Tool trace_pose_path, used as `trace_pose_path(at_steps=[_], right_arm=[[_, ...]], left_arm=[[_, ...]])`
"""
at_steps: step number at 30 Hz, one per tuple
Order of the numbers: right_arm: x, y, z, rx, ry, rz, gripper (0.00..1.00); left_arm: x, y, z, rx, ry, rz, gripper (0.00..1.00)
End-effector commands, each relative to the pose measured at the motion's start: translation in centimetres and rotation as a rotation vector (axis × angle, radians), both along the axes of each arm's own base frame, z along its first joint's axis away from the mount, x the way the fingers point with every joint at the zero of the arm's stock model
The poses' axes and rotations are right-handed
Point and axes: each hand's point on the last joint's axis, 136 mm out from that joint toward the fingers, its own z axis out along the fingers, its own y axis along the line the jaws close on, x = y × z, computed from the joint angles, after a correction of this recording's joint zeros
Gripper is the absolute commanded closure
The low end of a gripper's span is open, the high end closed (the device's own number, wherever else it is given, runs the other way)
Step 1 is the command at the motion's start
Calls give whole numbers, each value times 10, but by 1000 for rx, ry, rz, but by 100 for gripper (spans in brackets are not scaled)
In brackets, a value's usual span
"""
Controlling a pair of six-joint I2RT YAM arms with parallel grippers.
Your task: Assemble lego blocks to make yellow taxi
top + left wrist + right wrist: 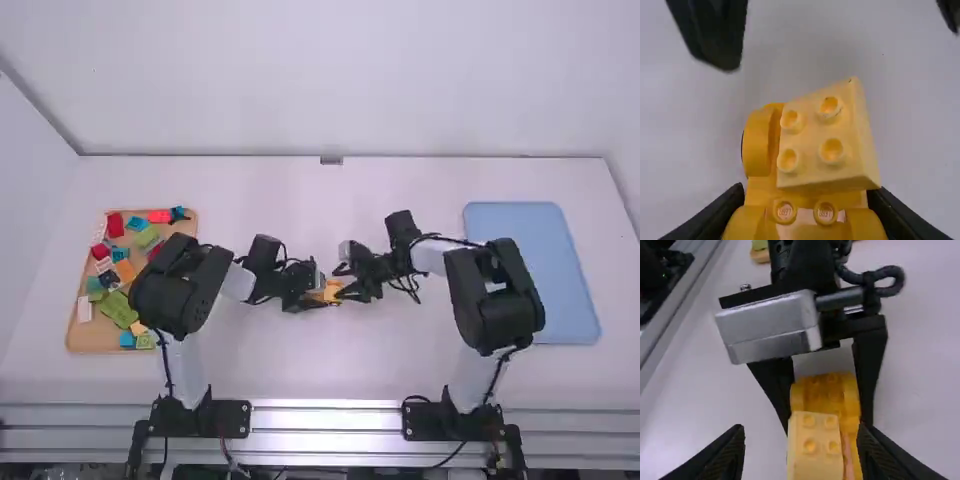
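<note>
In the high view, my left gripper (316, 288) and right gripper (345, 283) face each other near the table's middle. Shut on the yellow-orange wheeled car base (757, 145) is my left gripper (806, 200). A pale yellow four-stud block (822, 132) rests on the base, tilted and turned askew to it; whether its studs are engaged I cannot tell. In the right wrist view, my right gripper (801, 440) stands open, one finger on each side of the pale block (815, 445), with a visible gap at one side. The left gripper's fingers flank the base (825, 392) beyond.
A wooden tray (90, 338) at the far left holds several coloured blocks, partly behind the left arm. On the right lies a blue tray (525, 260), partly behind the right arm. Both grippers are very close together.
</note>
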Motion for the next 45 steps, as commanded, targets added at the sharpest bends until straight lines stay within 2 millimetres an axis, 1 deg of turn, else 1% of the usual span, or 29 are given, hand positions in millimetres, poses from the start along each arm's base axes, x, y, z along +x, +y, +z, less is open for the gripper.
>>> trace_pose_path(at_steps=[1,3,4,9,14,22,25,27,32,34,35,36,38,39,42,45], right_arm=[[0,5,-15,-56,35,-11,41],[0,6,-20,-72,54,-19,41],[0,6,-21,-72,55,-17,45],[2,0,-28,-94,75,-36,51],[0,-1,-33,-99,87,-34,58],[-1,-5,-40,-139,94,-41,57],[-1,-5,-41,-141,95,-41,59],[0,-6,-42,-154,89,-44,68],[-1,-6,-43,-150,66,-27,75],[-1,-6,-42,-148,61,-24,75],[-1,-6,-42,-148,61,-24,73],[0,-6,-42,-148,59,-25,67],[0,-6,-42,-146,58,-24,50],[1,-6,-41,-146,60,-28,46],[4,-8,-40,-148,73,-46,42],[2,-9,-40,-147,81,-47,42]], left_arm=[[-6,1,-6,11,25,-1,70],[-6,1,-7,11,26,-1,70],[-6,1,-7,12,27,-1,70],[-7,1,-7,11,28,-1,70],[-6,1,-7,11,26,-1,70],[-6,1,-7,11,25,-1,70],[-6,1,-7,11,25,-1,70],[-6,1,-6,10,23,-1,71],[-6,1,-6,10,25,-1,71],[-6,1,-6,11,25,-1,71],[-6,1,-6,11,25,-1,71],[-6,1,-6,11,25,-1,71],[-6,1,-7,11,26,-1,71],[-6,1,-6,11,25,-1,71],[-6,1,-6,10,25,-1,71],[-6,1,-6,11,27,-1,72]])
